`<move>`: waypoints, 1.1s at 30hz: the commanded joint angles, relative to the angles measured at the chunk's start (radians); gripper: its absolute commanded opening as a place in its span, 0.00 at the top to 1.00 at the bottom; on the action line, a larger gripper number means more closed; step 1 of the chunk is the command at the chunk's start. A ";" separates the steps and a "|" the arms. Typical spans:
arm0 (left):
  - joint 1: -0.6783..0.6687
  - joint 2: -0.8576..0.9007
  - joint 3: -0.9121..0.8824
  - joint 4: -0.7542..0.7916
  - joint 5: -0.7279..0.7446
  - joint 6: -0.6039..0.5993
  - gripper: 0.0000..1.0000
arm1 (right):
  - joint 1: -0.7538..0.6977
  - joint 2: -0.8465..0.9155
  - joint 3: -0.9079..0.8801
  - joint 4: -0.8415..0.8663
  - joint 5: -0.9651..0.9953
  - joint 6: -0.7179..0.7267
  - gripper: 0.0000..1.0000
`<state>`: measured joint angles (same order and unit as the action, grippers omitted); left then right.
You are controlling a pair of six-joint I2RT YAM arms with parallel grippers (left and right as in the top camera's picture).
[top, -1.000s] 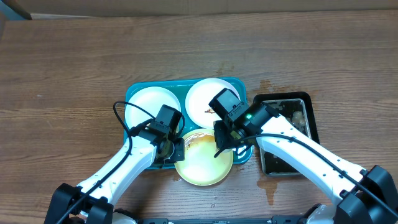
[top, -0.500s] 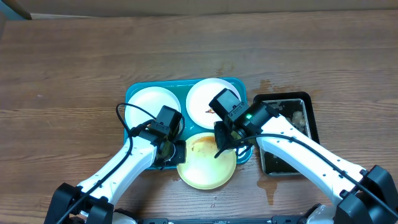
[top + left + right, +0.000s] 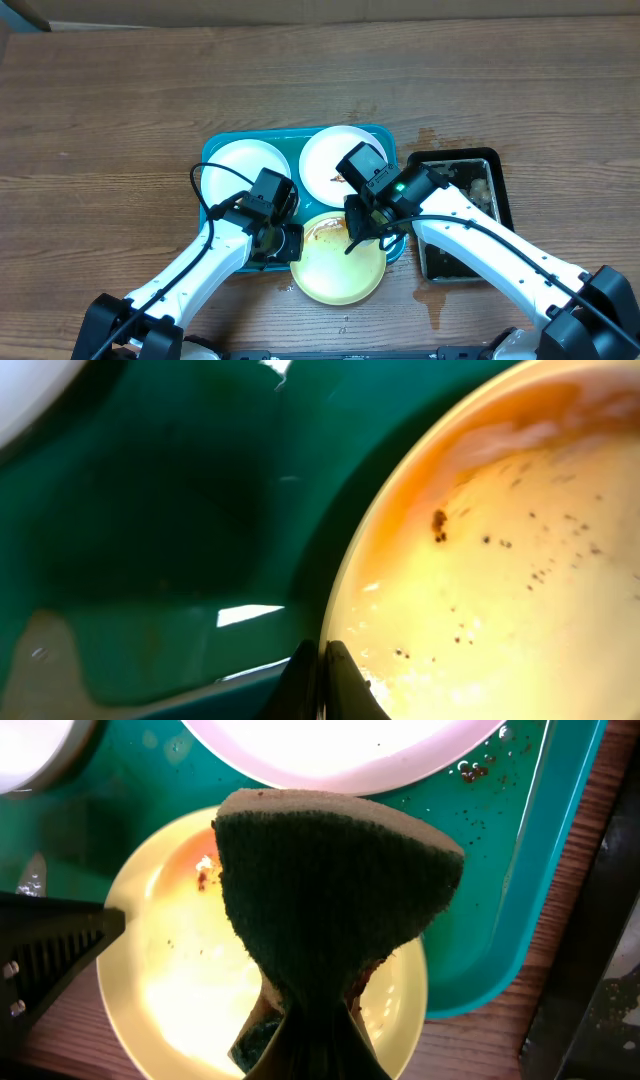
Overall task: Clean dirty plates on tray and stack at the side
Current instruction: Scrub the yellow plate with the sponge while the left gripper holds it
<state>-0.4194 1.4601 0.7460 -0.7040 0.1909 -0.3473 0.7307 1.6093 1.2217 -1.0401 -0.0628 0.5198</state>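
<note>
Left gripper (image 3: 291, 243) is clamped on the yellow plate (image 3: 345, 272) rim, lower center. Right gripper (image 3: 310, 1038) is pinching a green sponge (image 3: 330, 890) over it.

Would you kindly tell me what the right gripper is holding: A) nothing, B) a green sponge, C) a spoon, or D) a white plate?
B: the right wrist view shows the right gripper pinching a green sponge over the yellow plate.
</note>
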 commanded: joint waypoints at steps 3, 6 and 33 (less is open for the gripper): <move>-0.006 0.006 -0.006 -0.010 -0.048 -0.025 0.96 | -0.003 -0.011 0.022 0.021 -0.040 -0.062 0.96; -0.006 0.006 -0.006 0.031 0.046 0.011 0.96 | 0.004 -0.002 0.016 0.036 -0.059 -0.076 0.96; -0.006 0.006 -0.006 0.079 0.069 0.006 0.96 | 0.042 0.220 -0.045 0.255 -0.426 0.035 0.96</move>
<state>-0.4191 1.4605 0.7452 -0.6281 0.2440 -0.3580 0.7670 1.8172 1.1812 -0.7883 -0.4625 0.5495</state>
